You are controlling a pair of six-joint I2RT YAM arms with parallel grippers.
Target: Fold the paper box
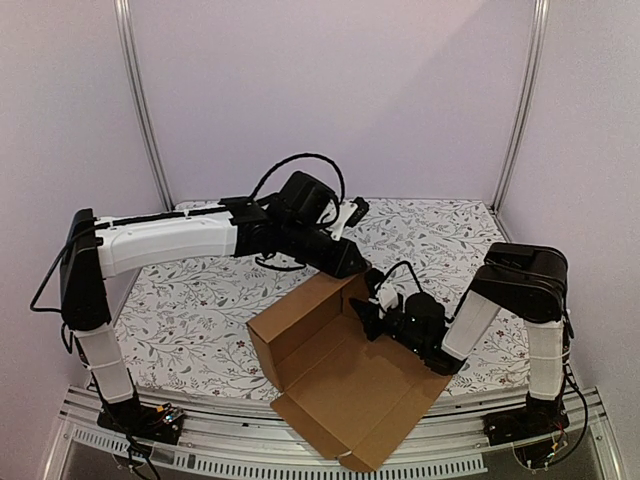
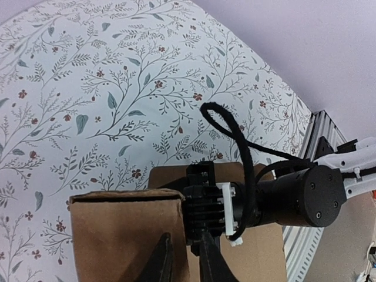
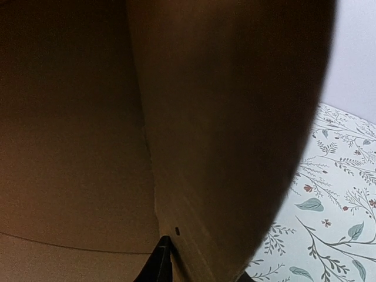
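The paper box (image 1: 350, 390) lies at lower centre of the overhead frame, on the near part of the floral-patterned surface (image 1: 200, 310). Its condition is partly folded. It is plain brown corrugated cardboard, unprinted. Two walls stand upright and meet in a corner at its upper edge, one wall running down-left and the other down-right. A broad flat panel runs from the foot of these walls toward the lower right, its far end lying over the metal rail at the surface's near edge. A small flap lies flat at the panel's lower left. The left tool (image 1: 352, 268) sits at the raised corner. In the left wrist view its two dark fingers (image 2: 162, 261) stand close together with the edge of a wall (image 2: 123, 235) between them, so it is still closing on the cardboard. The right tool (image 1: 362, 315) is at the right-hand wall, just below the left tool, and is pressed up against that wall (image 2: 202, 202). In the right wrist view, cardboard (image 3: 76, 117) fills nearly the whole frame and only one fingertip (image 3: 161, 258) shows clearly. I cannot tell whether this tool is gripping.
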